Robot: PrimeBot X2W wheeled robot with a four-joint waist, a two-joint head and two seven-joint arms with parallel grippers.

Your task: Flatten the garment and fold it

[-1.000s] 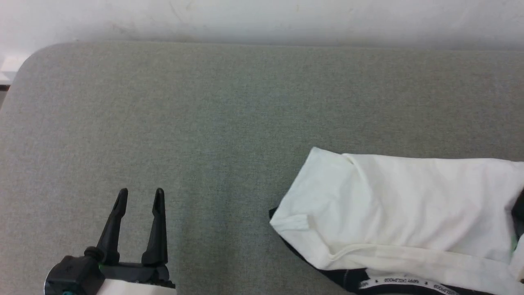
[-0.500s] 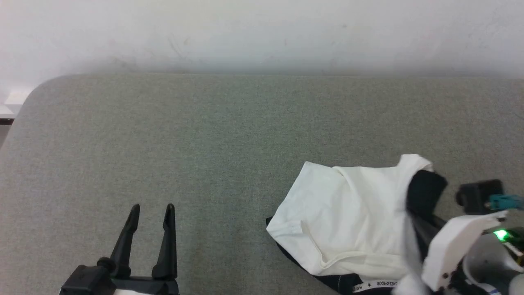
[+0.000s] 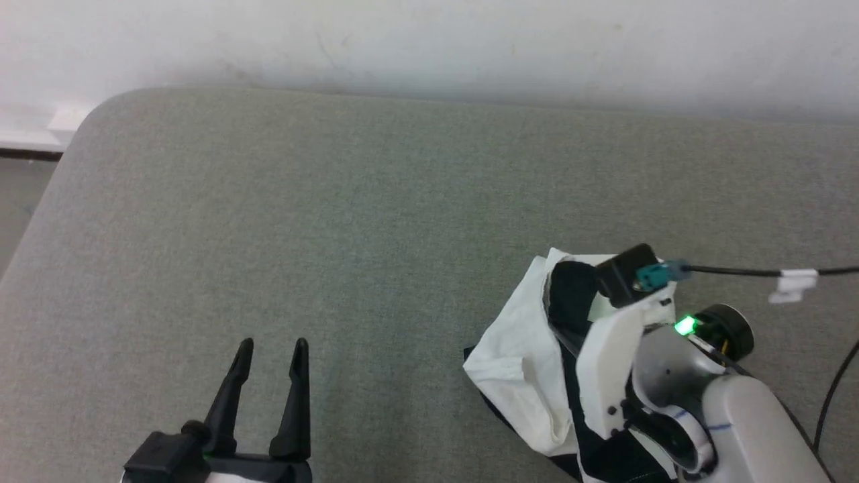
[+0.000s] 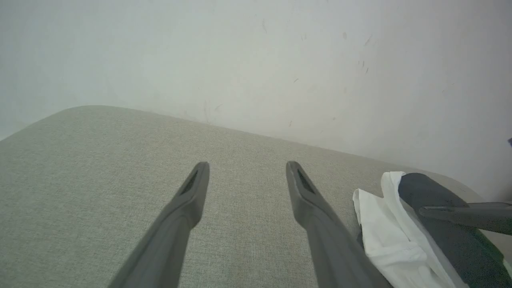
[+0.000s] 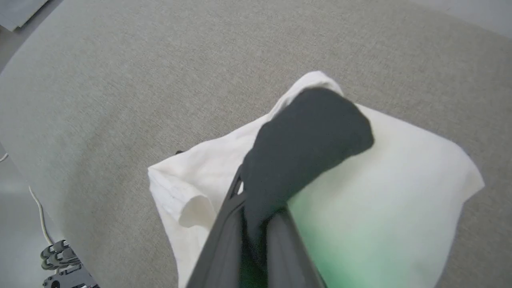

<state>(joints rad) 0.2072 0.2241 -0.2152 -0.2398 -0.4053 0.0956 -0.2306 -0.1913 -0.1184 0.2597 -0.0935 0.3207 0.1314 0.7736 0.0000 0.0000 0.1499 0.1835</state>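
The garment [image 3: 520, 365] lies bunched at the lower right of the grey surface, white cloth below and a black fold [image 3: 570, 295] raised on top. My right gripper [image 5: 251, 200] is shut on that black fold, which drapes over its fingertips and hides them. The white part [image 5: 384, 192] spreads beneath. One right finger [image 4: 460, 211] reaches across the black cloth [image 4: 436, 196] in the left wrist view. My left gripper [image 3: 272, 345] stands open and empty at the lower left, well apart from the garment [image 4: 384, 232]; its own view shows its jaws [image 4: 247, 168] wide over bare surface.
The grey upholstered surface [image 3: 335, 221] has a rounded far-left corner and ends at a white wall [image 3: 429, 40]. Floor [image 3: 20, 194] shows past its left edge. A black cable [image 3: 738, 271] with a white tag runs right from the right wrist.
My right arm has come into the head view and pulled the garment's right side up and to the left, bunching it with black cloth on top. The camera has shifted. The left gripper stays open.
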